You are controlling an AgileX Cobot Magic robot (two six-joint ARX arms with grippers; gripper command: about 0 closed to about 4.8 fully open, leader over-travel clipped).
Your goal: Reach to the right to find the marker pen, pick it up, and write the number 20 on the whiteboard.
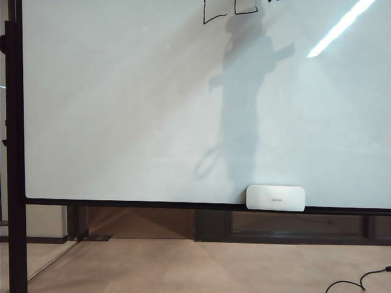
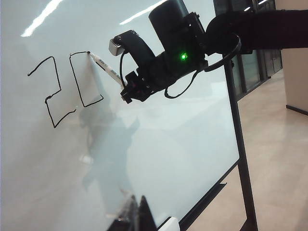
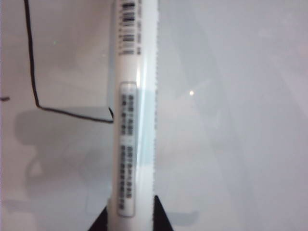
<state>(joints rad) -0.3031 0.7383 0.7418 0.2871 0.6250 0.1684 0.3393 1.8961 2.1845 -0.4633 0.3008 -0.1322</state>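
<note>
The whiteboard fills the exterior view, with only the bottoms of the number 20 showing at its top edge; no gripper shows there, just an arm's shadow. In the left wrist view the boxy number 20 still lacks the right side of its 0. My right gripper is shut on the white marker pen, whose tip touches the top corner of the 0. In the right wrist view the marker pen runs out from between the right gripper's fingers over a black stroke. My left gripper sits close to the board, fingers together and empty.
A small white eraser rests on the board's lower black frame rail. The black stand post rises at the left. A black cable lies on the beige floor at the lower right.
</note>
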